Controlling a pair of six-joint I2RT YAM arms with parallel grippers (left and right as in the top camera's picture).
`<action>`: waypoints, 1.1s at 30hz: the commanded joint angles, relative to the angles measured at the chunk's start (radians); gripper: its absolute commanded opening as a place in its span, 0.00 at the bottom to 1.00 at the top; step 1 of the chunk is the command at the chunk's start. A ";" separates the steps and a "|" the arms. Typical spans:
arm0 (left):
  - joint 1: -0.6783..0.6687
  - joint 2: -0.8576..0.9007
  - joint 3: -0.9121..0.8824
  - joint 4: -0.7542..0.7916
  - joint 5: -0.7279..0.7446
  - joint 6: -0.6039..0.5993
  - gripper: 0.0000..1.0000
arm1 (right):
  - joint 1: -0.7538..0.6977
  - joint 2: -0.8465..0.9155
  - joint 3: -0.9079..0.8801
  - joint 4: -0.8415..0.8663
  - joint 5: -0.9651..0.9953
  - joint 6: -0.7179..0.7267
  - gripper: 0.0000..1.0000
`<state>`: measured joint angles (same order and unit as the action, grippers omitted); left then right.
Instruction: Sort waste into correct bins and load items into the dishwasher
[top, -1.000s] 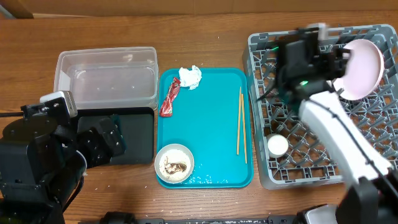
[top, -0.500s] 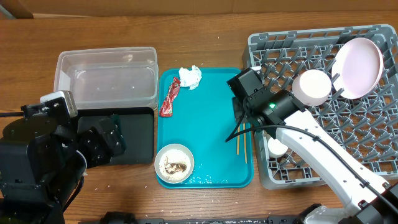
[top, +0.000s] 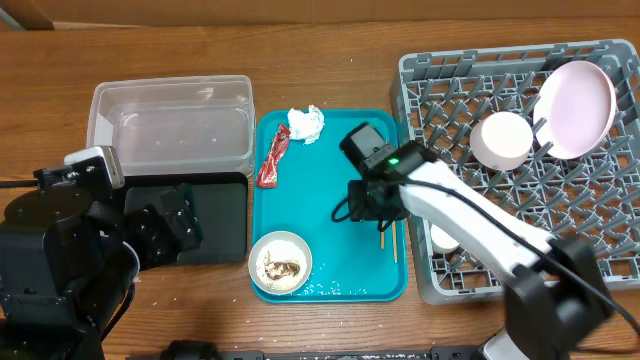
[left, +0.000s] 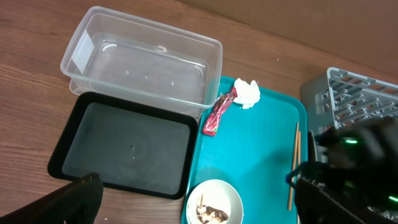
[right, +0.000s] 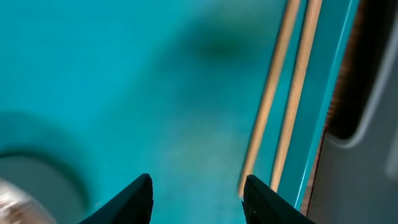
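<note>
My right gripper (top: 362, 205) is open and empty, low over the teal tray (top: 330, 200). In the right wrist view its jaws (right: 198, 186) hang just left of the chopsticks (right: 283, 106), whose lower ends show overhead (top: 394, 245). The red wrapper (top: 272, 157) and the napkin (top: 306, 123) lie at the tray's back left. The white bowl (top: 280, 265) with rice and brown scraps sits at its front. The pinkish bowl (top: 502, 138) and the pale plate (top: 578, 108) stand in the grey dish rack (top: 520, 70). The small white cup (top: 443, 238) is partly hidden by my arm. My left gripper (left: 199, 199) is open and empty.
The clear tub (top: 170, 125) stands at the back left with the black tray (top: 215, 215) in front of it. Both also show in the left wrist view, the tub (left: 143, 62) behind the black tray (left: 124, 146). The rack's wall borders the teal tray's right edge.
My right arm has swung left from the rack down over the teal tray, leaving the pinkish bowl in the rack. The left arm has not moved.
</note>
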<state>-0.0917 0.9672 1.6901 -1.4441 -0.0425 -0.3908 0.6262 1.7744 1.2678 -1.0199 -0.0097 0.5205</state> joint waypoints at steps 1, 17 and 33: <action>-0.001 0.000 0.007 0.003 -0.017 -0.013 1.00 | -0.001 0.065 -0.005 0.005 0.098 0.037 0.50; -0.001 0.000 0.007 0.003 -0.017 -0.013 1.00 | -0.079 0.184 -0.005 0.092 0.064 0.024 0.50; -0.001 0.000 0.007 0.003 -0.017 -0.013 1.00 | -0.075 0.162 0.040 0.040 0.016 -0.057 0.04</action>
<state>-0.0917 0.9672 1.6901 -1.4441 -0.0425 -0.3908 0.5499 1.9514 1.2713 -0.9619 0.0074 0.4709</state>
